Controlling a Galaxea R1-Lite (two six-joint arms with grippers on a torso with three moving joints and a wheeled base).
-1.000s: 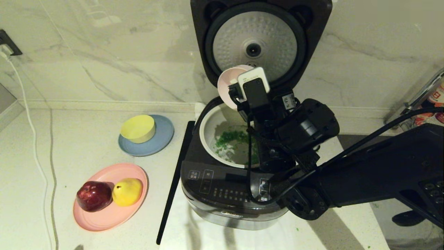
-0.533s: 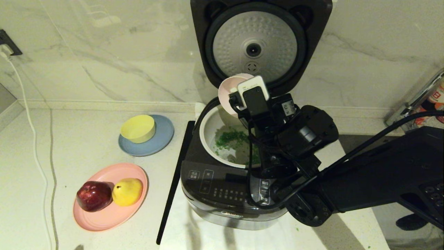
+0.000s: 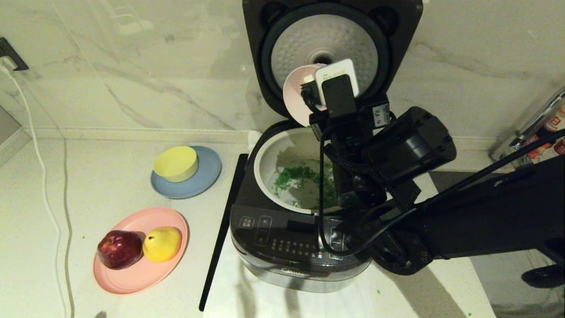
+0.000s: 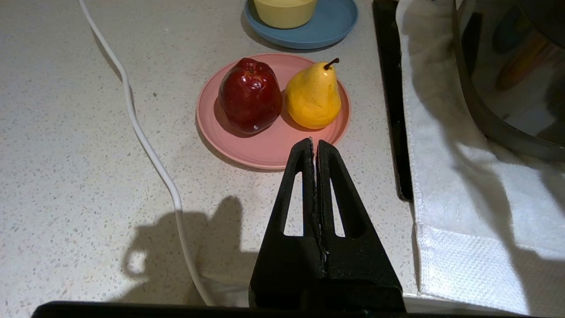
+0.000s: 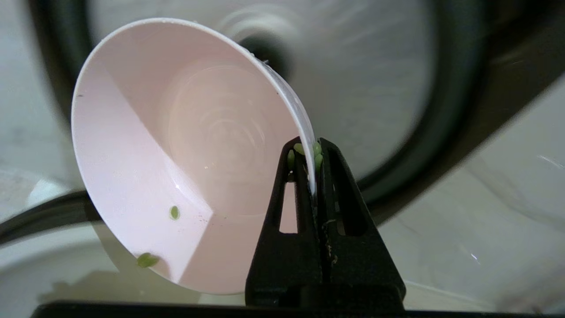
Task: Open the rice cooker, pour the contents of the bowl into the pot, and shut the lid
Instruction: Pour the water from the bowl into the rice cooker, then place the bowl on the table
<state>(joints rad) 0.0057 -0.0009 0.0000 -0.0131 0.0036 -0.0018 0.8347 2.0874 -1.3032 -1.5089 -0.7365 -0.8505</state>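
Right gripper is pinched shut on the rim of the pale pink bowl, holding it tipped steeply on edge above the open rice cooker, in front of the raised lid. The lid stands fully up, its dimpled silver plate facing the room, so the opening step looks done. The pour also seems all but finished: the green chopped bits lie spread over the bottom of the off-white inner pot, and the bowl is nearly bare, with only a couple of stray green pieces clinging near its low edge and a few wedged at the gripper's tips where they bite the rim.

What remains, by my reading, is to carry the emptied bowl clear of the cooker, set it down on the worktop, and then swing the lid down until it latches. The bowl sits close to the lid's inner plate, so it has to come away first.

Left gripper is parked with its jaws pressed together and nothing between them, hanging over the worktop near the pink plate carrying a red apple and a yellow pear.
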